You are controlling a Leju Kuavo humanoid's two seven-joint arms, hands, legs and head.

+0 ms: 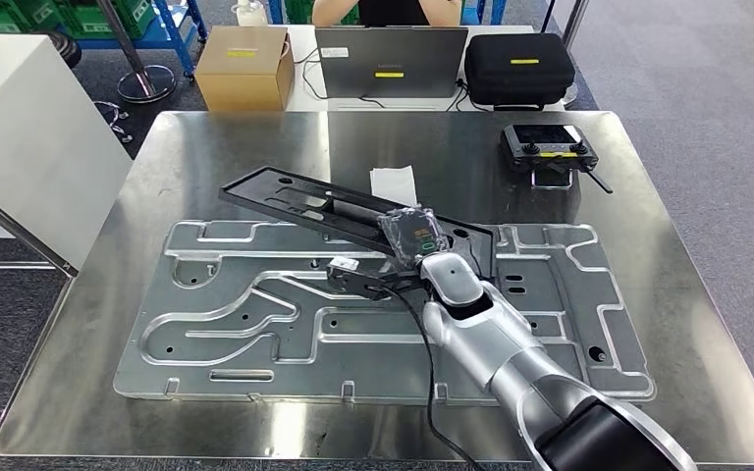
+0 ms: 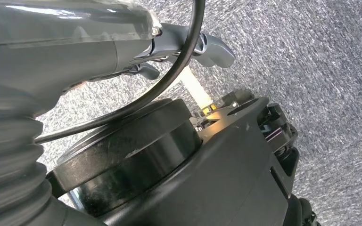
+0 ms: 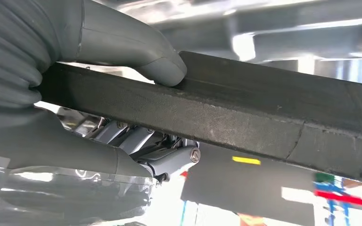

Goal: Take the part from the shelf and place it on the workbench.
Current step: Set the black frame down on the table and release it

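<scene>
Right robot hand (image 1: 414,238) grips the black part (image 1: 299,203) (thumb (image 3: 156,61) pressed on its edge) above the stamped metal panel (image 1: 255,324) on the steel bench (image 1: 206,147). Left robot hand (image 2: 188,47) hangs w/ fingers curled, holding nothing, over grey carpet.

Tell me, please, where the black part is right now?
In the head view the black part sits mid-workbench, lying slantwise over the far edge of the silver stamped panel, just in front of the white paper slip; the right hand grips its near end.
</scene>
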